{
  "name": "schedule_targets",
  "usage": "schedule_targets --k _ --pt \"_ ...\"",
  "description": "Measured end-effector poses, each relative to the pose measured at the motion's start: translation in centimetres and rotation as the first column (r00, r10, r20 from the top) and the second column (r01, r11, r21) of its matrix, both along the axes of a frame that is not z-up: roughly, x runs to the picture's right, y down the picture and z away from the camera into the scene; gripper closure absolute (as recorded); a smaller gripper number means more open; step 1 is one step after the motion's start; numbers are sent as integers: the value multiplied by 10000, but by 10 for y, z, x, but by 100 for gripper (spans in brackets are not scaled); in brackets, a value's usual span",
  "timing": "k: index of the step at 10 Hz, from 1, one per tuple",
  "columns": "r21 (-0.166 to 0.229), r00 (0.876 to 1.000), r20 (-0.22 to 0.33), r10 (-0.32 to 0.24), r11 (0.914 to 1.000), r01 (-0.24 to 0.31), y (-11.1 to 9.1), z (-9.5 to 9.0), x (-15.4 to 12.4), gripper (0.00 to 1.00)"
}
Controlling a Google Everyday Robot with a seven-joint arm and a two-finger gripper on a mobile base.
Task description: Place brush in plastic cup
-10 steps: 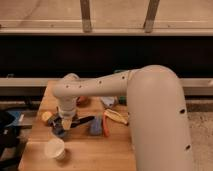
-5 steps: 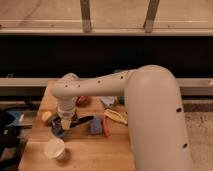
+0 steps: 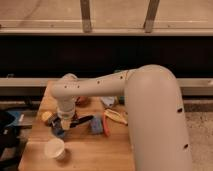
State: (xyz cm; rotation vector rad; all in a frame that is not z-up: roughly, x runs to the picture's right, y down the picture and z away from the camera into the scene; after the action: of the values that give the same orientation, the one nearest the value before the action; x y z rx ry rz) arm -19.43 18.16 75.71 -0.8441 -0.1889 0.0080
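The brush (image 3: 82, 121) is a slim dark thing lying on the wooden table (image 3: 95, 155), tilted slightly up to the right. My gripper (image 3: 63, 125) hangs from the white arm (image 3: 95, 87) and is down at the brush's left end, some way above the table top. The blue-grey plastic cup (image 3: 96, 125) sits just right of the brush's other end. I cannot tell whether the gripper touches the brush.
A white cup (image 3: 55, 148) stands at the front left. An orange-yellow banana-like item (image 3: 115, 118) lies right of the blue-grey cup. A yellow thing (image 3: 47, 116) is left of the gripper, and a blue thing (image 3: 56, 131) is under it. The table's left edge is near.
The gripper has shifted very slightly to the left at the brush's left end. The brush and the cups have not visibly moved.
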Motion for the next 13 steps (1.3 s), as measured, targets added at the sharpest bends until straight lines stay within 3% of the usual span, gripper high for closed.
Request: schedule_targets --k 1,3,6,9,13 --pt "302 9999 -84 66 9995 -63 -2 -10 0 98" --pt "929 9992 -360 174 9956 -140 -13 -35 10 100" --pt "1359 9988 -442 208 9906 -146 -15 -48 11 100" --pt "1124 9996 -265 134 9936 -103 -8 -40 8 100" --pt "523 10000 -12 -30 9986 30 8 -28 5 100"
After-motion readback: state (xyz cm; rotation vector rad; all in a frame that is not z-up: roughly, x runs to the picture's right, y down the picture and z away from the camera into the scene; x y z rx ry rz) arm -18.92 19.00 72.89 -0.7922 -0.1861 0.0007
